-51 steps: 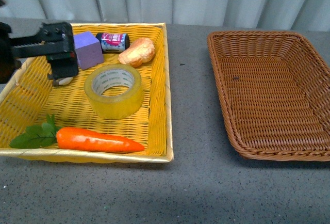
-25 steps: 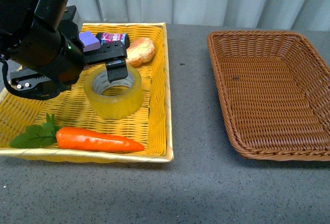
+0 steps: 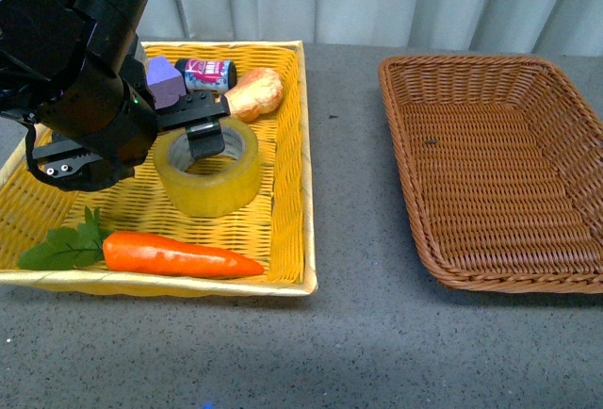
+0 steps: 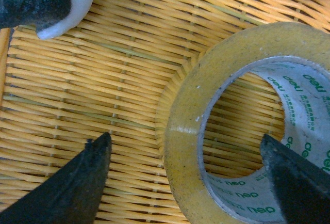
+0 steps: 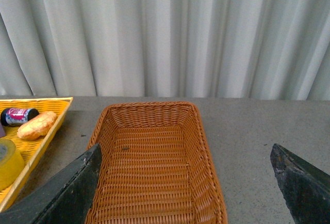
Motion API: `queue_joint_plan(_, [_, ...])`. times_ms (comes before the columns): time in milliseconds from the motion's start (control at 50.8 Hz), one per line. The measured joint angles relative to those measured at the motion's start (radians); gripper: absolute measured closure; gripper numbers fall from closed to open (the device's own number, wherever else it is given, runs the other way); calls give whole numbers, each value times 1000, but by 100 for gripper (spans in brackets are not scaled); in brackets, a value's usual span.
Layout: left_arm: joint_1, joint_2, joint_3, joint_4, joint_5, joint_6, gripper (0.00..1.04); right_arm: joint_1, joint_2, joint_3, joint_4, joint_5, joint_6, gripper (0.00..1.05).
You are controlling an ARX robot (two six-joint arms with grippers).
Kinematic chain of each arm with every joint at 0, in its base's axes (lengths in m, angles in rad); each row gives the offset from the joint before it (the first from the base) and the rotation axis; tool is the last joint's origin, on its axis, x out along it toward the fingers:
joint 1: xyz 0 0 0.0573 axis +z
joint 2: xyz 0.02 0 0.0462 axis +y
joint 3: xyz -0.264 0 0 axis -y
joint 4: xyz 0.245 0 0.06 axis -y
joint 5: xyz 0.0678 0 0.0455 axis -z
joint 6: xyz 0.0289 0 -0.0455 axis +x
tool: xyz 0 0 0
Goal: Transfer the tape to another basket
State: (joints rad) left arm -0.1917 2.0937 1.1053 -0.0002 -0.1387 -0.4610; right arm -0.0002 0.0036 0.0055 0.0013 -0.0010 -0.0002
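Step in hand: the grasp on the tape, not yet closed. Lift and carry to follow.

- Left gripper (image 4: pixel 185 137) low over the yellow basket (image 3: pixel 287 145), spread wide.
- Astride 1 wall of the tape (image 3: pixel 212 188): 1 finger outside the roll over the weave, 1 over the white printed core. Front view puts that inner finger down in the hole.
- Nothing clamped. Contact with the roll not clear from either view.
- Tape flat on the floor of the yellow basket, hole up, near the middle.
- Around it: carrot (image 3: pixel 179 256) at the near edge; purple block (image 3: pixel 165 77), small can (image 3: pixel 205 74) and bread roll (image 3: pixel 254 93) at the far edge.

Next move, as judged: close on that wall with a firm pinch, then lift straight up to clear the rim. Roll likely smooth and rigid, so some risk of a tilt in a 1-wall pinch.

- Brown basket (image 3: pixel 490 164) well apart on the right, with only a small dark speck on its floor.
- Right gripper (image 5: pixel 185 146) held back on the near side of it, fingers wide apart, holding nothing.
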Motion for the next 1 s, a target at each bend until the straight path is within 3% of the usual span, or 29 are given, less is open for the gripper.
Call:
queue_joint_plan(414, [5,2,13,-18,16,2,87,0,0,0,0,0,0,9])
queue_joint_plan(552, [18,-28,13,-23,61,53,88,0,0,0,0,0,0,9])
queue_joint_plan(709, [28,-98,51,-72,199,208,89,0,0,0,0,0,0,9])
queue_joint_plan(1005, [-18,-208,119,9,374,827,89,0,0,0,0,0,0,9])
